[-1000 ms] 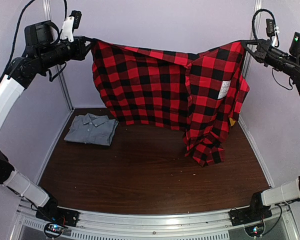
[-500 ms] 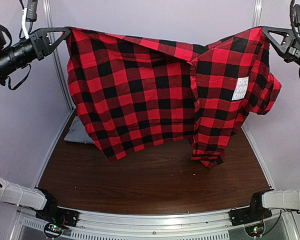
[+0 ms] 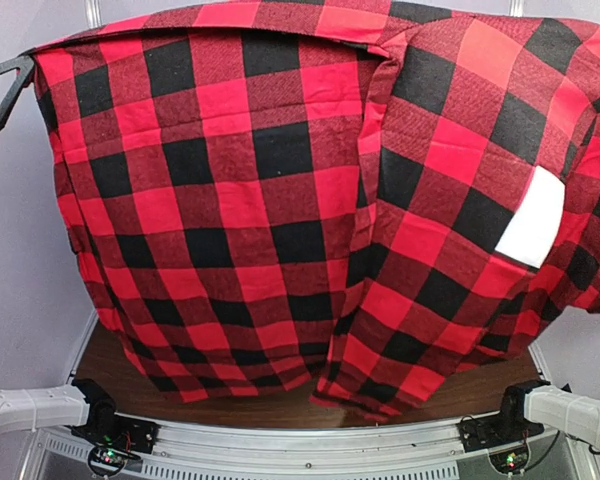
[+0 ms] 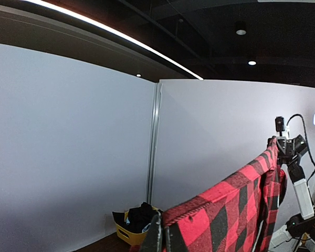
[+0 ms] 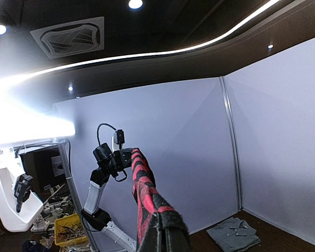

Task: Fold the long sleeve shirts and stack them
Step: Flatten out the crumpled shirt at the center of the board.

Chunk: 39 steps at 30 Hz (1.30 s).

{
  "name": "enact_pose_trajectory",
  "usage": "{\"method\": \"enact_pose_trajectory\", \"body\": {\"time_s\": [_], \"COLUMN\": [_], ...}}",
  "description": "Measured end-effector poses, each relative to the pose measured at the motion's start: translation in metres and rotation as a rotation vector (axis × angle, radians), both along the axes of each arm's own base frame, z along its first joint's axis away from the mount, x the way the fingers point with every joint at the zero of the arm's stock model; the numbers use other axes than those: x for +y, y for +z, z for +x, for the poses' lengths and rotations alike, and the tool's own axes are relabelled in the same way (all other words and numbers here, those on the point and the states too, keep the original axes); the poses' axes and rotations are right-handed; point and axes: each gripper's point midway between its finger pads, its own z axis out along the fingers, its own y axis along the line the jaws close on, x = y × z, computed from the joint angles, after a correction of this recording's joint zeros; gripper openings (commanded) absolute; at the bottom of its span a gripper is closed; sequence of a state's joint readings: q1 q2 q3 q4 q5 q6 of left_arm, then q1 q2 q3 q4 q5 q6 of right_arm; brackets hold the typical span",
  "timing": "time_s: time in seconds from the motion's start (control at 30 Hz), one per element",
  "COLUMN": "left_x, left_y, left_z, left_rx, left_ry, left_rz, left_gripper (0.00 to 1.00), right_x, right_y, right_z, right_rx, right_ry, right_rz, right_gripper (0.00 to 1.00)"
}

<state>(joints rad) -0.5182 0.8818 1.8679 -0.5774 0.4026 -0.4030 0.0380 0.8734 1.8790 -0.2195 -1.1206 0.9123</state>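
**Flannel Raised and Spread**

Both arms have lifted the flannel [image 3: 240,200] higher and nearer the overhead camera. The left claw [image 4: 160,239] and right claw [image 5: 165,233] are each clamped tight on a top corner. The flannel hangs stretched between them above the table [image 3: 105,350]. The grey shirt [image 5: 233,233] lies folded by the wall. Left to do: fold the flannel, then stack.

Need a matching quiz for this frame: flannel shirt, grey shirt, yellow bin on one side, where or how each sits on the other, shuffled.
1. flannel shirt
2. grey shirt
3. yellow bin

A. lying on the table
B. dark cloth inside
C. hanging stretched between left claw and right claw

Pairs: 1-C, 2-A, 3-B
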Motion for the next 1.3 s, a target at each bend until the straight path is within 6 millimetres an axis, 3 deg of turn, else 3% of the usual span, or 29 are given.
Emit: {"method": "enact_pose_trajectory", "body": {"time_s": [0.1,0.2,0.27,0.37,0.47,0.53,0.6,0.67,0.73,0.8,0.9,0.97,1.07,1.17,1.3], "left_x": [-0.004,-0.008,-0.012,-0.019,-0.029,-0.034,-0.034,-0.03,-0.026,-0.024,-0.022,-0.022,-0.025,-0.03,-0.035], "left_y": [-0.007,-0.02,-0.034,-0.075,-0.147,-0.215,-0.283,-0.355,-0.412,-0.458,-0.509,-0.527,-0.534,-0.524,-0.51], "left_z": [0.017,0.052,0.089,0.149,0.215,0.258,0.288,0.313,0.33,0.345,0.364,0.369,0.381,0.396,0.412], "left_rx": [0.039,0.105,0.16,0.263,0.39,0.493,0.589,0.692,0.777,0.841,0.903,0.925,0.922,0.891,0.854], "left_ry": [0.03,0.116,0.209,0.355,0.498,0.576,0.63,0.669,0.688,0.7,0.709,0.712,0.715,0.721,0.733], "left_rz": [0.011,0.034,0.06,0.132,0.246,0.347,0.44,0.532,0.603,0.654,0.701,0.72,0.715,0.689,0.659], "left_gripper": [0.0,0.0,0.0,0.0,0.0,0.0,0.0,0.0,0.0,0.0,0.0,0.0,0.0,0.0,0.0], "right_x": [0.0,-0.003,-0.008,-0.017,-0.027,-0.032,-0.035,-0.035,-0.032,-0.027,-0.021,-0.018,-0.016,-0.015,-0.016], "right_y": [-0.002,-0.011,-0.025,-0.071,-0.153,-0.221,-0.297,-0.366,-0.416,-0.449,-0.487,-0.503,-0.519,-0.519,-0.503], "right_z": [0.005,0.032,0.068,0.143,0.233,0.284,0.323,0.345,0.357,0.367,0.385,0.394,0.404,0.411,0.423], "right_rx": [0.009,0.046,0.097,0.237,0.445,0.589,0.746,0.878,0.965,1.009,1.031,1.029,1.025,1.006,0.949], "right_ry": [-0.008,-0.073,-0.151,-0.274,-0.384,-0.433,-0.462,-0.464,-0.452,-0.44,-0.43,-0.426,-0.429,-0.44,-0.466], "right_rz": [-0.005,-0.014,-0.02,-0.045,-0.098,-0.144,-0.196,-0.244,-0.284,-0.311,-0.346,-0.359,-0.375,-0.377,-0.367], "right_gripper": [0.0,0.0,0.0,0.0,0.0,0.0,0.0,0.0,0.0,0.0,0.0,0.0,0.0,0.0,0.0]}}
